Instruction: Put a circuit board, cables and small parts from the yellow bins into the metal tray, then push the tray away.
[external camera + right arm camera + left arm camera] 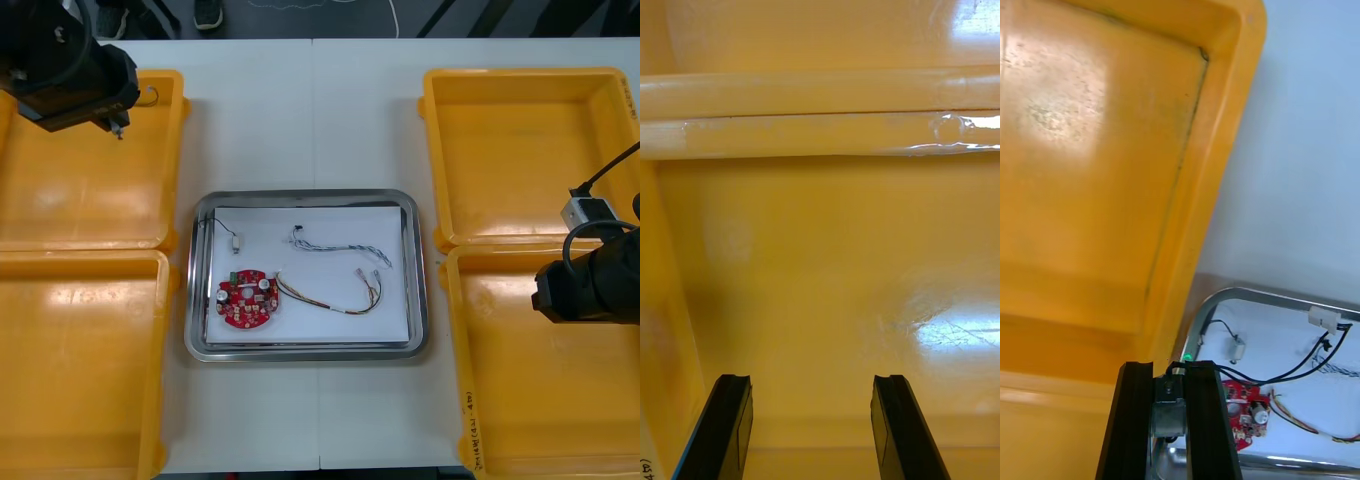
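Note:
The metal tray (421,280), white inside, sits mid-table between the bins. In it lie a round red circuit board (247,298), a red and yellow cable (340,297), a twisted blue and white cable (345,246) and a small metal part (236,240) on a thin black wire. My left gripper (1169,373) hangs over the far-left yellow bin (90,200), beside its inner rim. It is shut on a small metal part (1168,416) trailing a black cable (1300,365) with a white plug. My right gripper (811,386) is open over the bare floor of the near-right bin (540,400).
The near-left bin (80,370) and far-right bin (520,150) look bare. The rims of the two right bins (820,112) cross just beyond the right fingers. Bare table strips run between the tray and the bins, and beyond the tray.

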### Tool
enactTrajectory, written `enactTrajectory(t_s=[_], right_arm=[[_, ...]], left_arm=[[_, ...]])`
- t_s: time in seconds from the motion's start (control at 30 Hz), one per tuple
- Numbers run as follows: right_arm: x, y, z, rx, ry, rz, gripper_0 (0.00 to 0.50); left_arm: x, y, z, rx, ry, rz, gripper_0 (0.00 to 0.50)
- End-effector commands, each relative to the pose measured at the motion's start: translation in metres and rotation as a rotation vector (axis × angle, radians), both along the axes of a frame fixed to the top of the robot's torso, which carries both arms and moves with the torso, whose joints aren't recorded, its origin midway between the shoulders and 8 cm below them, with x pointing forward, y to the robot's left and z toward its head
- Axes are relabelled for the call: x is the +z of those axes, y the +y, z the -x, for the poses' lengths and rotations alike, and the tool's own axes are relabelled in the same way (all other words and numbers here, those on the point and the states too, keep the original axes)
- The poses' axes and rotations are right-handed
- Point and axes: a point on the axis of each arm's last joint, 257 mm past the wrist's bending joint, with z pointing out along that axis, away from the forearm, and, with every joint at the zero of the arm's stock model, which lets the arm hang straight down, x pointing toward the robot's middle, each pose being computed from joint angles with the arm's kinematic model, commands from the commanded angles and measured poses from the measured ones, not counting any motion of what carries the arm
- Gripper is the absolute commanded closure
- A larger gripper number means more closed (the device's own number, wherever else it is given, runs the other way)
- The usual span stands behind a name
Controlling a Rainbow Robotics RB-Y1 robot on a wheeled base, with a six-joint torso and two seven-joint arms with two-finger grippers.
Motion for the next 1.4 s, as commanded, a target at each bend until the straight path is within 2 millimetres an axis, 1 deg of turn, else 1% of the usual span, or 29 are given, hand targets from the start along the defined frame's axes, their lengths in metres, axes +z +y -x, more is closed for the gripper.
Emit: enactTrajectory(t_s=[0.03, 0.17, 0.2, 0.27, 0.3, 0.37, 0.4, 0.5, 0.6, 0.8, 0.97, 1.07, 1.13, 1.4], right_arm=[[0.005, -0.004, 0.001, -0.018, -0.015, -0.006, 0.041], [0.005, -0.004, 0.0, -0.017, -0.017, -0.006, 0.04], [0.004, -0.005, 0.001, -0.019, -0.014, -0.005, 0.039], [0.004, -0.004, 0.001, -0.018, -0.014, -0.006, 0.04], [0.005, -0.005, 0.001, -0.02, -0.015, -0.008, 0.039], [0.004, -0.004, 0.001, -0.018, -0.014, -0.006, 0.041], [0.004, -0.004, 0.001, -0.017, -0.014, -0.007, 0.038], [0.005, -0.004, 0.001, -0.019, -0.017, -0.008, 0.04], [0.004, -0.004, 0.001, -0.016, -0.013, -0.008, 0.04], [0.005, -0.004, 0.001, -0.017, -0.015, -0.007, 0.039], [0.005, -0.004, 0.001, -0.017, -0.015, -0.007, 0.039], [0.005, -0.004, 0.001, -0.017, -0.015, -0.007, 0.039], [0.004, -0.004, 0.001, -0.017, -0.014, -0.007, 0.039], [0.005, -0.005, 0.001, -0.018, -0.016, -0.005, 0.039]], left_arm=[[-0.005, -0.041, 0.009, -0.053, -0.006, 0.013, 0.5], [-0.014, -0.064, 0.012, -0.057, 0.011, 0.012, 0.5], [-0.016, -0.067, 0.013, -0.058, 0.014, 0.009, 0.5], [-0.023, -0.082, 0.016, -0.069, 0.029, 0.002, 0.5], [-0.025, -0.085, 0.017, -0.071, 0.033, 0.002, 0.5], [-0.033, -0.099, 0.021, -0.086, 0.048, 0.006, 0.5], [-0.035, -0.103, 0.022, -0.092, 0.052, 0.007, 0.5], [-0.05, -0.122, 0.026, -0.11, 0.08, 0.003, 0.5], [-0.061, -0.134, 0.028, -0.12, 0.092, -0.01, 0.5], [-0.083, -0.147, 0.034, -0.137, 0.134, -0.05, 0.5], [-0.106, -0.145, 0.037, -0.128, 0.181, -0.101, 0.5], [-0.118, -0.148, 0.034, -0.132, 0.188, -0.113, 0.5], [-0.121, -0.157, 0.031, -0.144, 0.176, -0.099, 0.5], [-0.136, -0.172, 0.024, -0.167, 0.136, -0.074, 0.5]])
